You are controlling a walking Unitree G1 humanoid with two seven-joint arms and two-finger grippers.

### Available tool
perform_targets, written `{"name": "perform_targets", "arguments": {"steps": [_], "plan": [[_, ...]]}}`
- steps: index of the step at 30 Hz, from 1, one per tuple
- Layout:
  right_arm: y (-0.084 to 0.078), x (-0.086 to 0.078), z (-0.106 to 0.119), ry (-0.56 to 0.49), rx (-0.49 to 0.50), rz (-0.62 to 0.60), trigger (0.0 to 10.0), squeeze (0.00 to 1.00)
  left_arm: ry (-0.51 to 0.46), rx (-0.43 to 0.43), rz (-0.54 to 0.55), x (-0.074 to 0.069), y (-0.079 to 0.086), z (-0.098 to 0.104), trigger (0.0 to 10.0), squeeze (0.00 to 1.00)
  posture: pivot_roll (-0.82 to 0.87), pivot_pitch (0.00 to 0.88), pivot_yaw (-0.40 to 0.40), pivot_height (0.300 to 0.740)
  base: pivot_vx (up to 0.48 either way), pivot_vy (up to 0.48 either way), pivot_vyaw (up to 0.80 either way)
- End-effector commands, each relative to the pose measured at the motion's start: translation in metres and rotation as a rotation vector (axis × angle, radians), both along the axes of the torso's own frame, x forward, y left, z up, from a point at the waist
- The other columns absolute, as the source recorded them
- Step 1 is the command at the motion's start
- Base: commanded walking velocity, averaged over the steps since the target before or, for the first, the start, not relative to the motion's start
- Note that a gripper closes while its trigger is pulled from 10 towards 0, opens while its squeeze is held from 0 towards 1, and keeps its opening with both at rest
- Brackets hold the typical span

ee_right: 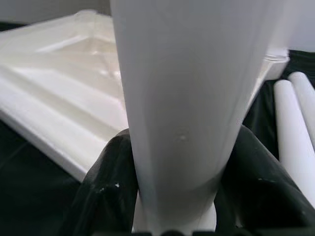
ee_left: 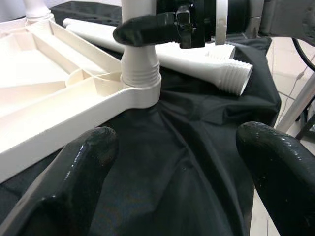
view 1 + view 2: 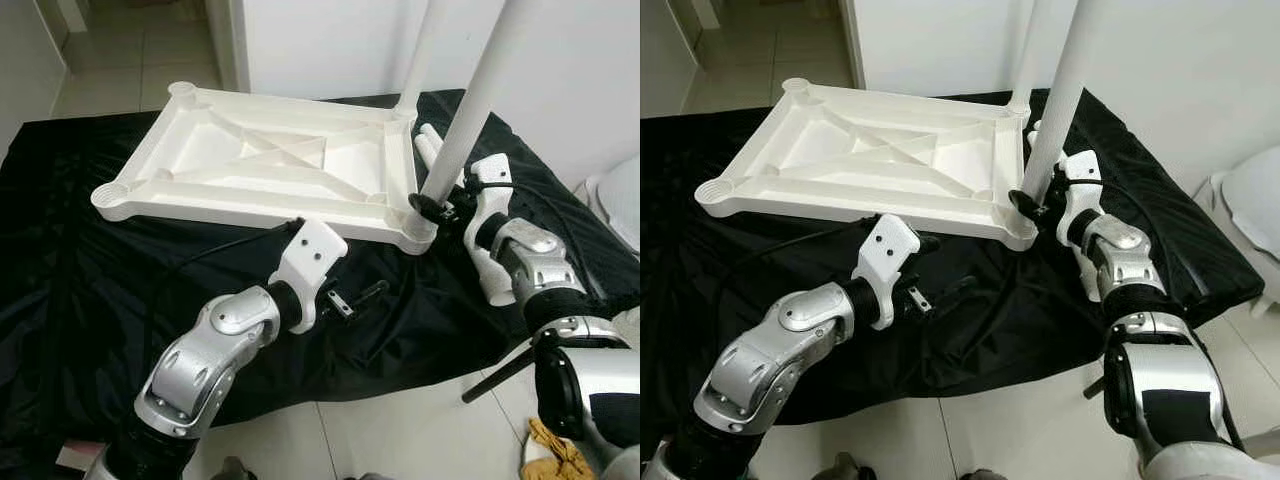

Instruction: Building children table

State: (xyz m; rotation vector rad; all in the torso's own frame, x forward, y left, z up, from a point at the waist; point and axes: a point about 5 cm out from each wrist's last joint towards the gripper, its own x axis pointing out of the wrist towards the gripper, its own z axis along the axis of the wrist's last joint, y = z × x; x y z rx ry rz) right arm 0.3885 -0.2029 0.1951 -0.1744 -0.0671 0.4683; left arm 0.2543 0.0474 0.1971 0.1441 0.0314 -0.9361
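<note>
White tabletop (image 3: 270,160) lies upside down on black cloth (image 3: 90,300) over the worktop, ribbed underside up, round sockets at corners. Two legs stand upright in the sockets on robot's right side: far leg (image 3: 425,50) at the far corner, near leg (image 3: 480,95) at the near corner. Right hand (image 3: 432,207) pinches near leg low down, just above its socket, black fingers (image 1: 110,191) pressed on both sides. Two loose legs (image 2: 162,49) lie on cloth beside the tabletop, behind right hand, threaded ends visible. Left hand (image 3: 352,298) hovers over cloth just in front of tabletop's near edge, fingers (image 2: 74,177) spread, holding nothing. Pale tile floor (image 3: 400,430) below.
</note>
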Motion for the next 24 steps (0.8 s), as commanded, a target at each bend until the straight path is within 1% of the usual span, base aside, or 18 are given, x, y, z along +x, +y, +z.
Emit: {"name": "perform_targets", "arguments": {"steps": [1,3,4,5,7,9,10,11,12,13,14,16,17,18,19,21,23,24], "plan": [[0.0,0.0,-0.01,0.027,0.048,-0.08,0.0,0.0,0.017,0.013,0.014,0.002,0.0,-0.002,10.0,0.0,-0.01,0.08,-0.009,0.74,0.0,0.0,0.0],[0.002,0.0,-0.013,0.025,0.091,-0.158,0.0,0.0,0.02,0.015,0.017,0.002,0.0,-0.002,10.0,0.0,-0.01,0.08,-0.009,0.74,0.0,0.0,0.0],[0.002,0.0,-0.013,0.025,0.091,-0.158,0.0,0.0,0.02,0.015,0.017,0.002,0.0,-0.002,10.0,0.0,-0.01,0.08,-0.009,0.74,0.0,0.0,0.0],[0.005,0.0,-0.017,0.017,0.15,-0.248,0.0,0.0,0.018,0.017,0.02,0.003,0.0,-0.002,10.0,0.0,-0.01,0.081,-0.008,0.74,0.0,0.0,0.0],[0.005,0.0,-0.017,0.017,0.15,-0.248,0.0,0.0,0.018,0.017,0.02,0.003,0.0,-0.002,10.0,0.0,-0.01,0.081,-0.008,0.74,0.0,0.0,0.0],[0.007,0.0,-0.019,0.004,0.165,-0.296,0.0,0.0,0.019,0.017,0.021,0.003,0.0,-0.001,10.0,0.0,-0.01,0.08,-0.007,0.74,0.0,0.0,0.0],[0.007,0.0,-0.019,0.004,0.165,-0.296,0.0,0.0,0.019,0.017,0.021,0.003,0.0,-0.001,10.0,0.0,-0.01,0.08,-0.007,0.74,0.0,0.0,0.0],[0.01,-0.001,-0.021,0.003,0.172,-0.343,0.0,0.0,0.02,0.018,0.022,0.003,0.0,-0.001,10.0,0.0,-0.01,0.079,-0.006,0.74,0.0,0.0,0.0],[0.01,-0.001,-0.021,0.003,0.172,-0.343,0.0,0.0,0.02,0.018,0.022,0.003,0.0,-0.001,10.0,0.0,-0.01,0.079,-0.006,0.74,0.0,0.0,0.0],[0.014,-0.001,-0.025,0.015,0.209,-0.387,0.0,0.0,0.02,0.019,0.022,0.003,0.0,-0.001,10.0,0.0,-0.02,0.078,-0.004,0.74,0.0,0.0,0.0],[0.014,-0.001,-0.025,0.015,0.209,-0.387,0.0,0.0,0.02,0.019,0.022,0.003,0.0,-0.001,10.0,0.0,-0.02,0.078,-0.004,0.74,0.0,0.0,0.0],[0.025,-0.004,-0.03,0.016,0.236,-0.49,0.0,0.0,0.02,0.02,0.021,0.003,0.0,-0.001,10.0,0.0,-0.02,0.078,-0.005,0.74,0.0,0.0,0.0],[0.025,-0.004,-0.03,0.016,0.236,-0.49,0.0,0.0,0.02,0.02,0.021,0.003,0.0,-0.001,10.0,0.0,-0.02,0.078,-0.005,0.74,0.0,0.0,0.0],[0.028,-0.005,-0.033,0.013,0.25,-0.541,0.0,0.0,0.019,0.021,0.021,0.003,0.0,-0.001,10.0,0.0,-0.02,0.078,-0.005,0.74,0.0,0.0,0.0],[0.028,-0.005,-0.033,0.013,0.25,-0.541,0.0,0.0,0.019,0.021,0.021,0.003,0.0,-0.001,10.0,0.0,-0.02,0.078,-0.005,0.74,0.0,0.0,0.0],[0.037,-0.009,-0.037,0.016,0.269,-0.626,0.0,0.0,0.02,0.021,0.022,0.004,0.0,0.0,10.0,0.0,-0.02,0.075,-0.003,0.74,0.0,0.0,0.0],[0.037,-0.009,-0.037,0.016,0.269,-0.626,0.0,0.0,0.02,0.021,0.022,0.004,0.0,0.0,10.0,0.0,-0.02,0.075,-0.003,0.74,0.0,0.0,0.0],[0.043,-0.011,-0.04,0.023,0.269,-0.675,0.0,0.0,0.022,0.02,0.02,0.004,-0.001,0.0,10.0,0.0,-0.02,0.073,-0.004,0.74,0.0,0.0,0.0]]}}
